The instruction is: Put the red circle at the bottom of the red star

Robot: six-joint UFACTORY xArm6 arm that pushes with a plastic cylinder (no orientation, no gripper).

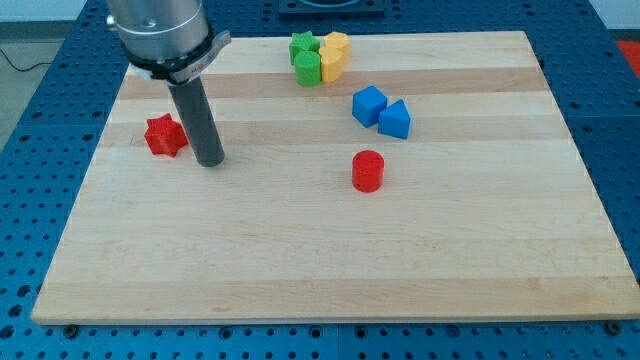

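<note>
In the camera view, the arm enters from the view's top left, its grey metal housing cut off by the frame edge. A straight dark rod hangs down from it, upright, and my tip [210, 162] rests on the wooden counter [330, 270] at the view's left. There is no gripper on this arm, only the rod, so nothing is held or clamped.

The red star [165, 135] sits just to the view's left of the rod, near it; whether the two touch cannot be told. The star lies flat, and its points are too small to give a clear heading.

The red circle [368, 171] stands well apart from the star, toward the view's right, near the counter's middle. It is a short round block standing on its flat end, its axis upright, so it has no side-to-side direction. My tip lies between the star and the circle, far closer to the star.

Above the circle, toward the view's top right, a blue cube [368, 104] and a blue triangle [395, 120] sit touching. Near the view's top edge, two green blocks [305, 58] and two yellow blocks [333, 54] are bunched together.
</note>
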